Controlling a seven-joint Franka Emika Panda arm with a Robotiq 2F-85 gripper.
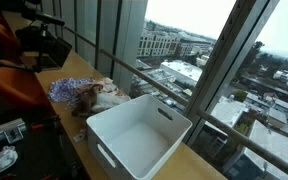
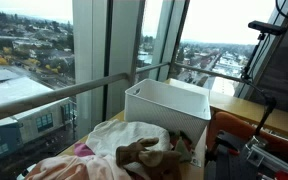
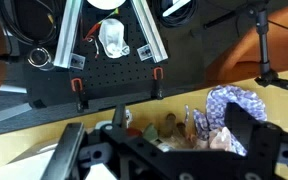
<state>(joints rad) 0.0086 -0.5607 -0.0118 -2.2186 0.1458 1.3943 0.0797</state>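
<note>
Clothes (image 1: pixel 89 93) are lying in a loose heap on the table (image 1: pixel 77 63), just beside a white bin (image 1: pixel 124 152) that is standing open-topped by the window (image 1: pixel 199 40). In both exterior views the heap is sitting at one end of the bin (image 2: pixel 159 106), and the pictures are not showing whether the two are touching. A brown stuffed toy (image 2: pixel 144 152) is lying on top of the heap, and pale pink fabric is spreading out below it. In the wrist view the tool (image 3: pixel 159 150) is hanging over the clothes with its fingers (image 3: pixel 69 150) spread wide, gripping nothing. A blue-and-white patterned cloth (image 3: pixel 234 104) is showing just beside the far finger, and brownish pieces are lying between the two fingers. The tool is not touching any of them as far as the wrist view is showing.
</note>
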